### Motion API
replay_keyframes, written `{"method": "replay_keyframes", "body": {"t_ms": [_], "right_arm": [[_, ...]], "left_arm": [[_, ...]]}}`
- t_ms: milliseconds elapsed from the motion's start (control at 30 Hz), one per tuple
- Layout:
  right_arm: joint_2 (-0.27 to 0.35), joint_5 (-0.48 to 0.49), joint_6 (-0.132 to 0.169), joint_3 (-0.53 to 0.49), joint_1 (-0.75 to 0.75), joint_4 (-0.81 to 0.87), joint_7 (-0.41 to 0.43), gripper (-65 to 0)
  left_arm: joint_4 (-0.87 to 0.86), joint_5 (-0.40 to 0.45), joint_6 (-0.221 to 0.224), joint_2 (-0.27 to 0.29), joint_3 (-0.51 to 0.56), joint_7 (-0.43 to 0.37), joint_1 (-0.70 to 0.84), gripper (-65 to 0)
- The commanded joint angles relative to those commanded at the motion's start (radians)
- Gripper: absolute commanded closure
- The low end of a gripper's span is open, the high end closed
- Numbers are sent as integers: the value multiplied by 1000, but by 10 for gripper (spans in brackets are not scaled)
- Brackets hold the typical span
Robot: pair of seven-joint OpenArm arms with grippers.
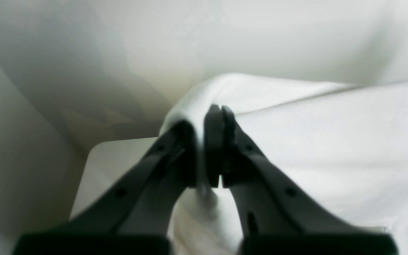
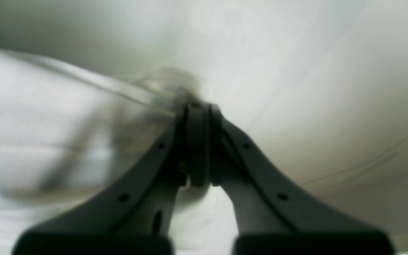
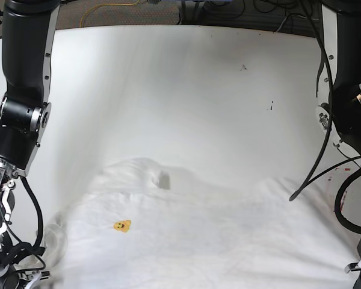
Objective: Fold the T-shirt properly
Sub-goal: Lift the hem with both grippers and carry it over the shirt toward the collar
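Spreading across the near half of the white tabletop (image 3: 186, 66), the T-shirt (image 3: 216, 241) lies loosely rumpled in the base view, its small yellow-orange emblem (image 3: 122, 226) facing up toward that view's left and a small dark neck tag (image 3: 163, 180) showing at the raised collar fold farther back. Both arms descend at the table's near corners, the right arm (image 3: 24, 90) on that view's left and the left arm (image 3: 349, 90) on its right; their fingertips fall below the frame edge there. From the left wrist camera, the left gripper (image 1: 214, 148) stands with its dark fingers (image 1: 213, 141) pressed together on a ridge of white cloth, which rises over the tips and drapes away to the right, while a pale corner of table surface shows at lower left. From the right wrist camera, the right gripper (image 2: 198, 148) is likewise clenched, fingers (image 2: 197, 141) meeting with a thin bunched edge of the shirt caught at their tips; the fabric on the left of this view is blurred, and smoother white cloth or table, not distinguishable, fills the right. Cables (image 3: 234, 9) lie beyond the table's far edge.
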Motion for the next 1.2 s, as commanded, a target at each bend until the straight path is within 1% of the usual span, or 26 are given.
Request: {"method": "replay_keyframes", "body": {"t_ms": [133, 267, 333, 633, 800, 900, 1033, 1067, 1200], "right_arm": [[-3, 0, 0, -5, -2, -2, 0, 0], [-3, 0, 0, -6, 3, -2, 2, 0], [-3, 0, 0, -8, 17, -2, 2, 0], [3, 0, 3, -52, 109, 2, -5, 0], [5, 0, 5, -54, 117, 6, -6, 0], [8, 0, 5, -52, 110, 8, -8, 0], [43, 8, 5, -48, 28, 43, -8, 0], [43, 8, 5, -44, 15, 54, -8, 0], [41, 8, 5, 8, -117, 140, -8, 0]], "left_arm": [[26, 0, 0, 2, 0, -28, 18, 0], [29, 0, 0, 5, 0, -28, 18, 0], [29, 0, 0, 15, 0, -29, 12, 0], [23, 2, 0, 25, 2, -31, -110, 0], [32, 0, 0, 25, 43, -31, -118, 0], [60, -2, 0, 25, 49, -29, -109, 0], [117, -3, -3, 26, 51, -29, -5, 0], [124, -3, -3, 26, 51, -29, 5, 0], [181, -3, -6, 26, 49, -29, 110, 0]]}}
